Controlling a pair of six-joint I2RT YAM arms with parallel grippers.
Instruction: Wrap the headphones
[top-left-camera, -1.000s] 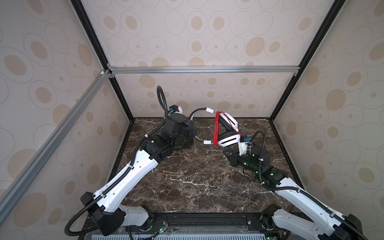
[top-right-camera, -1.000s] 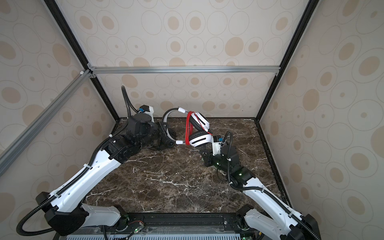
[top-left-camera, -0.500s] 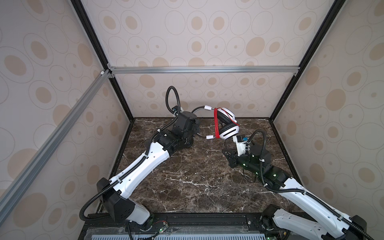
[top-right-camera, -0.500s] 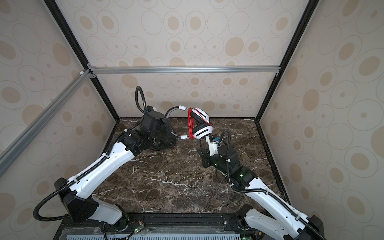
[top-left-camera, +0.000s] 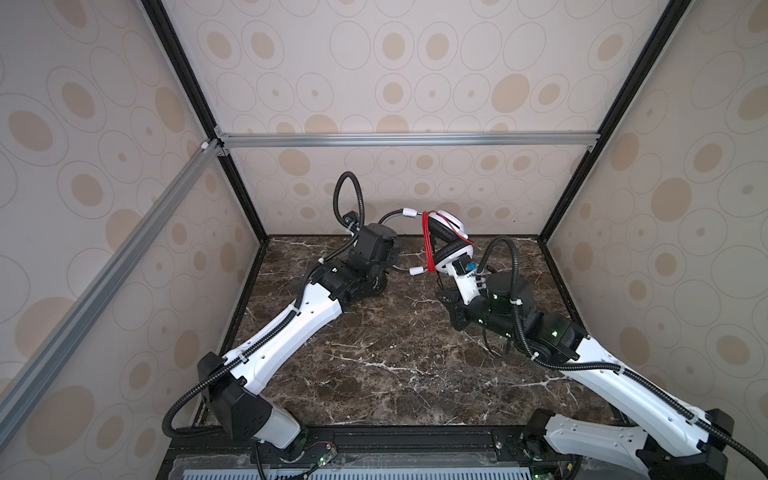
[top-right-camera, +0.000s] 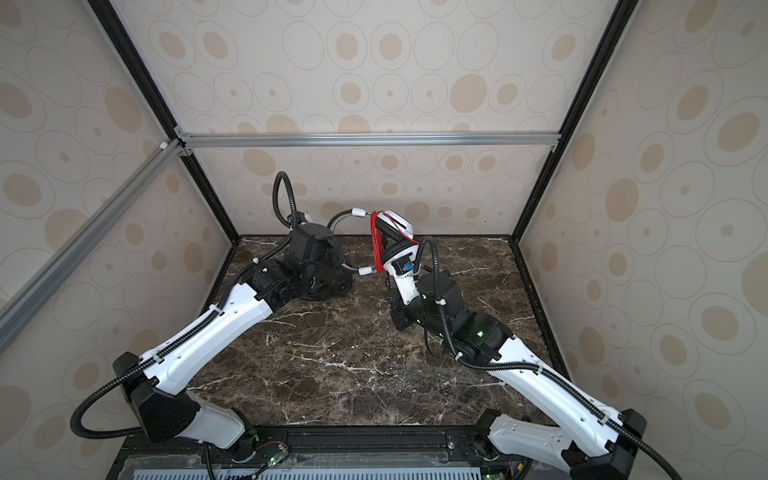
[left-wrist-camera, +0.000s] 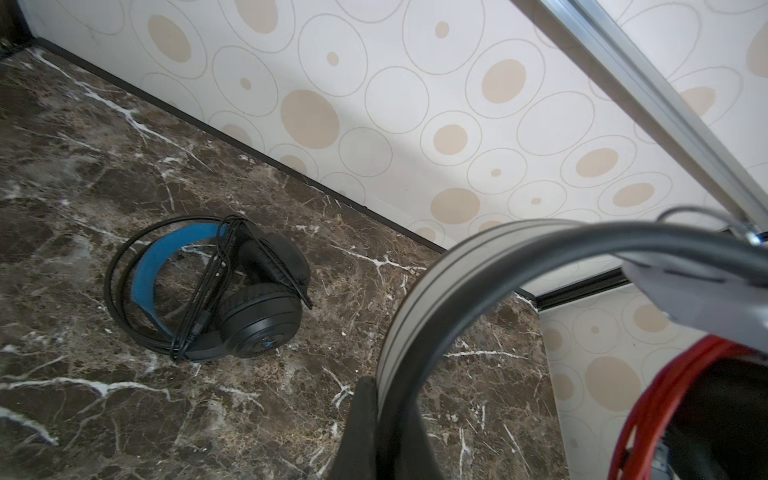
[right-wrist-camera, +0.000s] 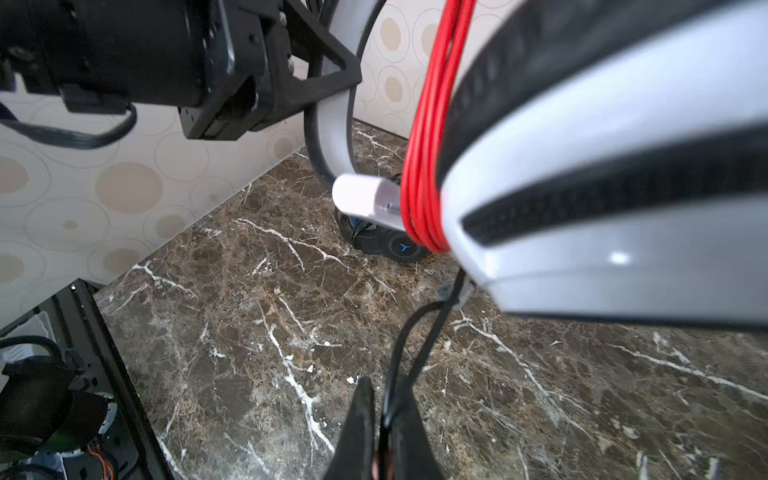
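Observation:
The white headphones (top-left-camera: 452, 232) hang in the air near the back wall, with the red cord (top-left-camera: 428, 243) wound in several turns round the earcups. My left gripper (left-wrist-camera: 376, 386) is shut on their grey headband (left-wrist-camera: 419, 299). My right gripper (right-wrist-camera: 384, 388) is below the lower white earcup (right-wrist-camera: 602, 232), shut on a thin black stretch of cord (right-wrist-camera: 405, 345) that hangs from it. The black headphones (left-wrist-camera: 208, 291), with a blue inner band and their black cord wound round them, lie on the marble by the back wall. In a top view only one black earcup (top-right-camera: 338, 284) shows beside the left arm.
Patterned walls close the marble table (top-left-camera: 395, 365) on three sides. An aluminium bar (top-left-camera: 395, 139) crosses high at the back. A black rail (top-left-camera: 395, 436) runs along the front edge, with both arm bases on it.
The white headphones have risen and moved back a little. My left arm has shifted a little to the right with its gripper on the headband. Both grippers have stayed shut.

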